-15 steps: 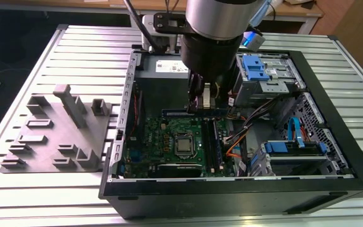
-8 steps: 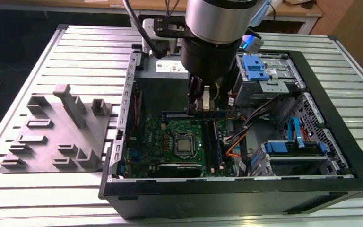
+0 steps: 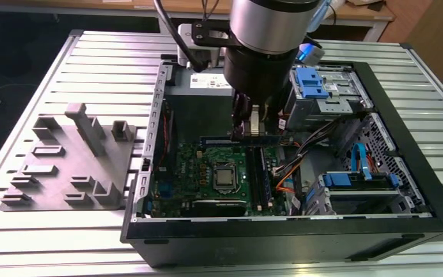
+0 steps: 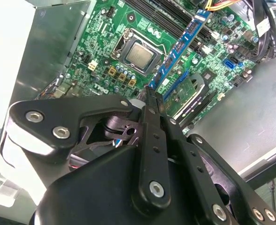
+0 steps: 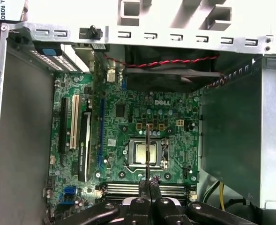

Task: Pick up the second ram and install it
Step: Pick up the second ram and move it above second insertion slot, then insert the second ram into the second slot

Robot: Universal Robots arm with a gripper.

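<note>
A: Above the green motherboard (image 3: 202, 167), inside the open computer case (image 3: 283, 242) on the table (image 3: 106, 57): seated yet, or carried?
B: Carried. Tool (image 4: 149, 96) clamped on the second ram (image 4: 177, 47), dark blue strip held clear of the board.
A: Pick-up finished, then?
B: Judged so: off any rest, hanging in the grip over the board. Not pressed into the black slot rails (image 5: 119, 189); lying crosswise to them in the exterior view. Installing left to do.
A: Near the rails?
B: Close by one end of them in the exterior view; height above the board not to be told.
</note>
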